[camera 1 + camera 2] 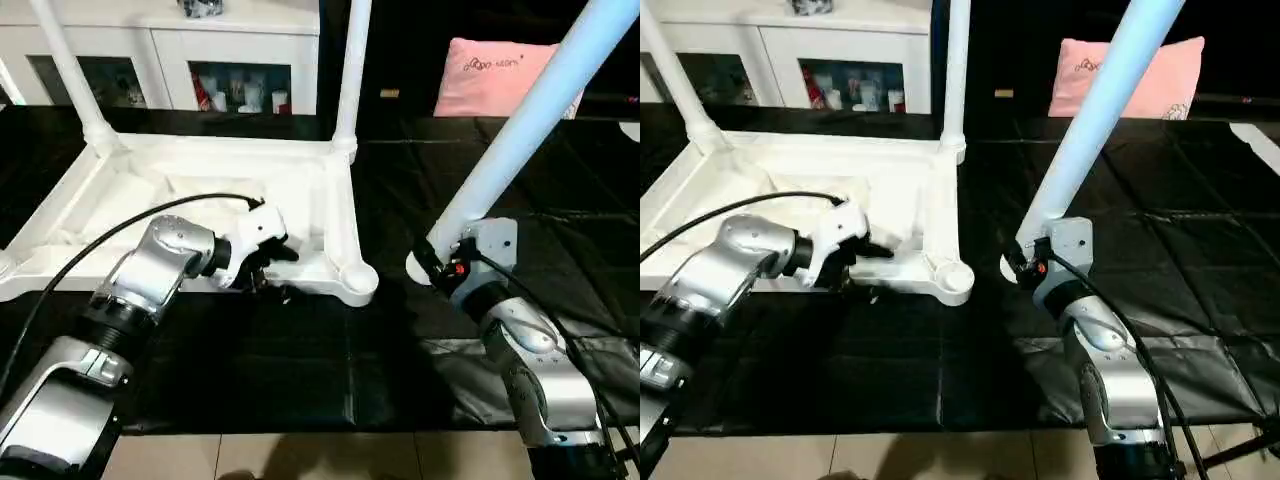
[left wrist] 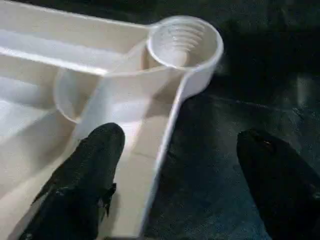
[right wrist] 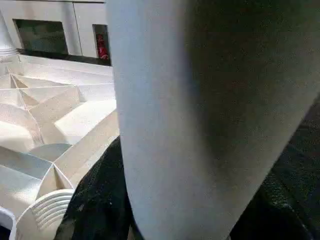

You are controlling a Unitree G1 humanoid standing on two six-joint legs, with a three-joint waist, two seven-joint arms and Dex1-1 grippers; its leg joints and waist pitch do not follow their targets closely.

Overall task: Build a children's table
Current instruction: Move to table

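Black sheeting (image 1: 300, 370) covers the worktable under the upturned white plastic table top (image 1: 130, 200), two white tube legs (image 1: 350, 70) standing in its far sockets. Left gripper (image 2: 175, 170) gapes wide astride the near rim beside an empty round corner socket (image 2: 182, 42). Right gripper (image 1: 445, 262) clamps a third white tube leg (image 1: 530, 120), tilted. Behind: pink pillow (image 1: 505, 75), white glass-doored cabinet (image 1: 170, 50).

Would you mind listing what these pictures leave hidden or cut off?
- The loose leg in the right gripper: its top is cut by the left eye view's upper edge.
- The two standing legs: tops cut by the same edge.
- The table top: its near left corner is cut by the eye views' left edge.
- Right gripper's fingers: mostly covered by the leg in the right wrist view.
- Cabinet contents: too small to name.
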